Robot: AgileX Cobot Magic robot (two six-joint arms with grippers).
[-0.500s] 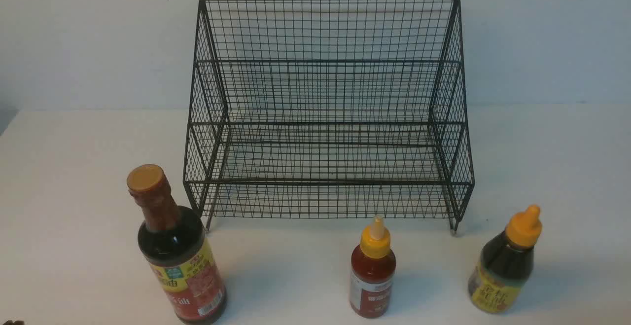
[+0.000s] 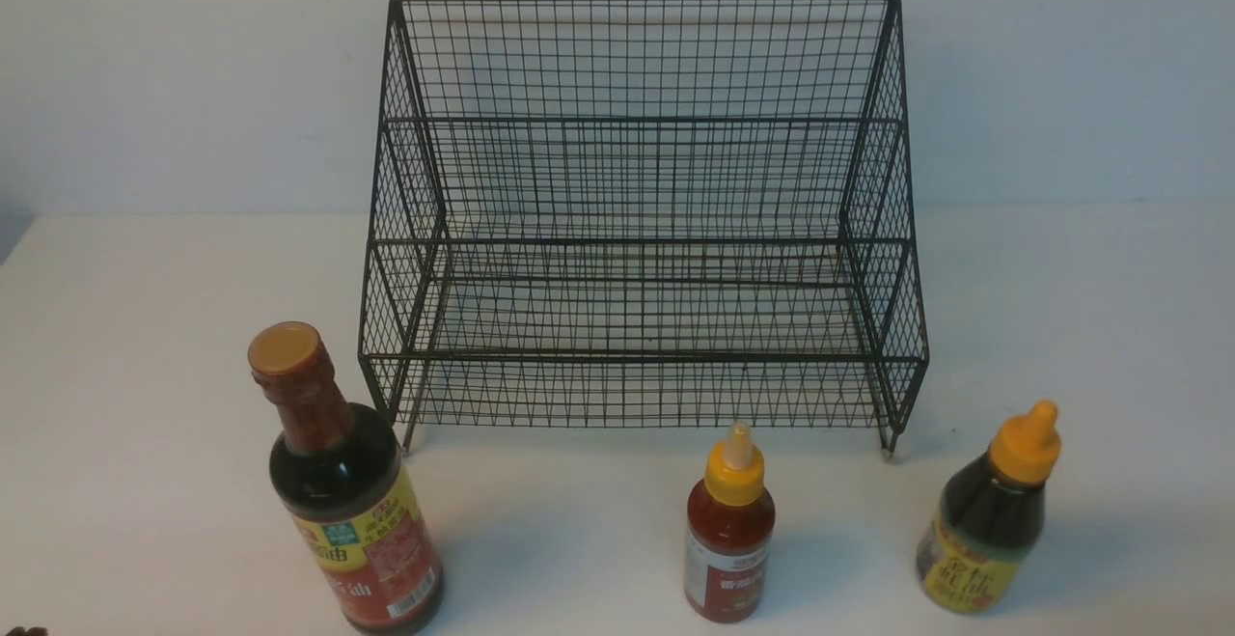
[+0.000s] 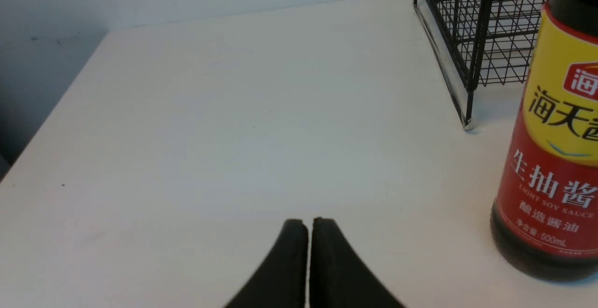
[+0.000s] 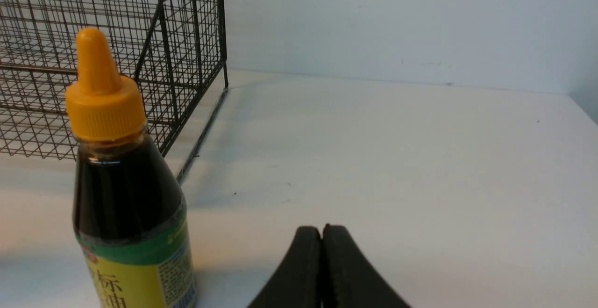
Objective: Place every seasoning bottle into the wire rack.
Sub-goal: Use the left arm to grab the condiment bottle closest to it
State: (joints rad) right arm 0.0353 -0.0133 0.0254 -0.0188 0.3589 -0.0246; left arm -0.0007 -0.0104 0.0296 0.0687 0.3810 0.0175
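Three seasoning bottles stood upright on the white tabletop (image 2: 145,375), none yet in the rack. In the front view, the tall dark long-necked bottle with red-yellow label and tan cap (image 2: 352,511) was at lower left. The small red bottle with yellow nozzle cap (image 2: 728,544) was at lower centre, and the squat dark bottle with orange-yellow nozzle cap (image 2: 984,530) at lower right. The large black wire-mesh two-tier rack (image 2: 637,231) filled the upper centre, with nothing on either tier.

We saw neither arm in the front view. In the wrist views the left gripper (image 3: 308,221) was clenched, pads pressed together on nothing, with the tall bottle near it. The right gripper (image 4: 321,228) was likewise clamped on nothing, with the squat bottle close by.

Risks, as we judged them:
- The jaws must spread before any approach, or the closed tips would shove a bottle over.
- The tall bottle looked top-heavy, so a glancing touch at the neck could topple it.
- It stood close to the rack's corner foot, and a low lift could snag the front wire.
- The nozzle caps might catch the upper tier's edge.
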